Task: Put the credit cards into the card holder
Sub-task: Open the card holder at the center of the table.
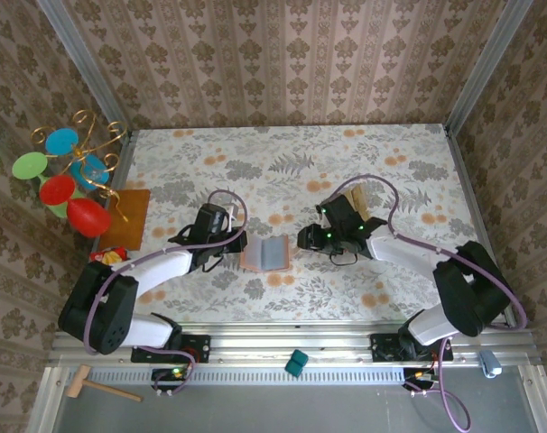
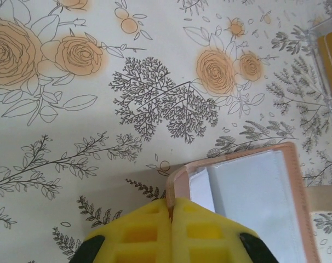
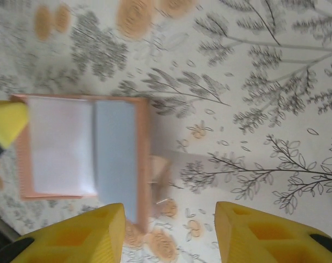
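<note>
— Patterned wallpaper closed in your floral tabletop (image 1: 346, 153) on three sides, and the card holder (image 1: 266, 254) lay open near the middle of it, between your two arms

— And my left hand?

— Your left hand (image 2: 170, 205) was pinched shut on the holder's left edge. Its yellow fingers (image 2: 138, 235) met on the pinkish rim, and that flap was lifted off the cloth.

— The right one?

— Your right hand (image 3: 169, 208) stood open, with only floral cloth in the gap. One of its fingers (image 3: 73, 235) sat just beside a corner of the holder without gripping it.

— Where were the credit cards?

— You had the credit cards (image 1: 364, 194) behind your right arm, tan-gold and standing in what looked like a clear stand. I couldn't count them. The holder's inner face showed a white panel beside a pale blue-grey one, and I couldn't tell whether a card sat inside.

— Anything else around?

— At your far left stood a gold wire stand (image 1: 93, 153) with coloured discs, beside an orange-brown board (image 1: 129, 216). On the ledge in front of your arm bases lay a wooden mallet (image 1: 97, 386) and a small teal block (image 1: 296, 363)
</note>
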### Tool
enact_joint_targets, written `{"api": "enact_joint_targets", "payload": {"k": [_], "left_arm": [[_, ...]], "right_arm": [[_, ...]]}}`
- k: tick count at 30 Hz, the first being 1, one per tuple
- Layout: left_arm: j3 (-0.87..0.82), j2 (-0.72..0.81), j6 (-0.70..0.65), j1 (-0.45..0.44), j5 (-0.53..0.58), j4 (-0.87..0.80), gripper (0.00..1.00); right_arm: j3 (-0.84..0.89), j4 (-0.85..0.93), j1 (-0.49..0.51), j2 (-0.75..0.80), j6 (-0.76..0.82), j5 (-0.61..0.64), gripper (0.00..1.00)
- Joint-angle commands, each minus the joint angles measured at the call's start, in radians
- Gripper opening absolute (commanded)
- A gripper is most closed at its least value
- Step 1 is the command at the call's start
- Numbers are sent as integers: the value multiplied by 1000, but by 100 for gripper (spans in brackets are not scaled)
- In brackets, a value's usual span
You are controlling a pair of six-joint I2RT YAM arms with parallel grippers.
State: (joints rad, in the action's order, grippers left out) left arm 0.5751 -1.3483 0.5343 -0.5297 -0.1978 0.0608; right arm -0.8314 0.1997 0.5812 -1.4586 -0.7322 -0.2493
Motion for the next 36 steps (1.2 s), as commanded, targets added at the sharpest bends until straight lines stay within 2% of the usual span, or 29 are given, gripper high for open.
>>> {"api": "enact_joint_targets", "payload": {"k": [1,6,12,17,25,26,31,36], "left_arm": [[5,21,8,-7,-11,3,0],[8,15,12,-16,-9,6,0],[9,4,16,-28,-3,13,0],[7,-4,6,-30,4,13,0],[-16,-29,-17,-26,27,22,0],[-21,-32,-18,-23,31,25,1],[-51,-50,-18,-10,43,44,33],[-60,-72,-23,-3,63,45,41]], "right_arm": [[-71,70,35,45,5,43,48],[-156,60,117,-31,-1,58,46],[-243,-28,188,-241,-25,47,33],[-256,-64,203,-354,-42,62,26],[-183,-113,204,-407,-78,81,21],[-177,-118,204,-408,-80,81,21],[-157,-126,204,-408,-92,82,20],[-165,-113,203,-408,-90,81,20]]}}
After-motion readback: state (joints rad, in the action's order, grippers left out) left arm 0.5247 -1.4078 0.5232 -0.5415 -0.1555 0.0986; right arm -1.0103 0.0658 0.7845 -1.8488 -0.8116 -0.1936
